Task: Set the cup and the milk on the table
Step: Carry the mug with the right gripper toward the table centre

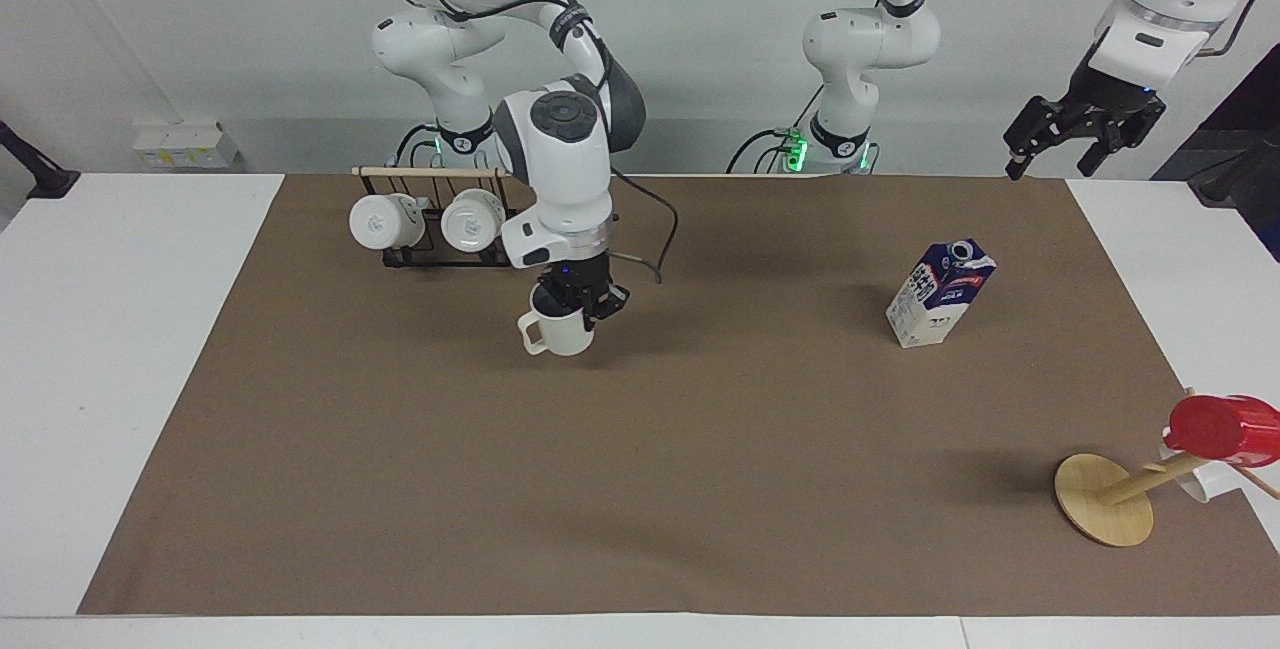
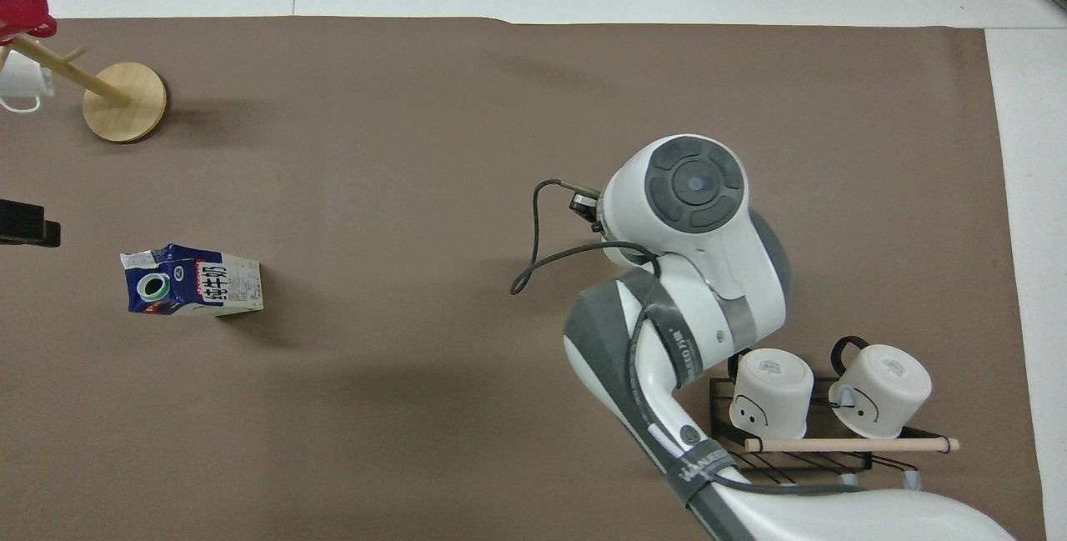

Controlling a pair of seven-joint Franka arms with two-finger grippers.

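One cup (image 1: 556, 331), cream-white with a loop handle, hangs from the right gripper (image 1: 578, 307), which is clamped on its rim and holds it upright over the brown paper sheet (image 1: 640, 489) of the table (image 1: 110, 349), just off the wire rack (image 1: 430, 251). In the overhead view the right arm's wrist covers the cup.

One milk (image 1: 940, 293) carton stands on the paper toward the left arm's end, leaning slightly in the facing view, white cap up, nothing touching it.

Left gripper (image 1: 1078, 129) is up in the air over the table edge at its own end, fingers spread wide, holding nothing, waiting.

Two white mugs (image 2: 771, 393) lie side by side on the rack, bases facing out, under one wooden rod (image 2: 850, 444).

One wooden mug stand (image 1: 1105, 497) with a round base stands at the left arm's end, farther from the robots than the milk. It carries one red cup (image 1: 1222, 429) and one white mug (image 2: 21, 84), partly hidden.
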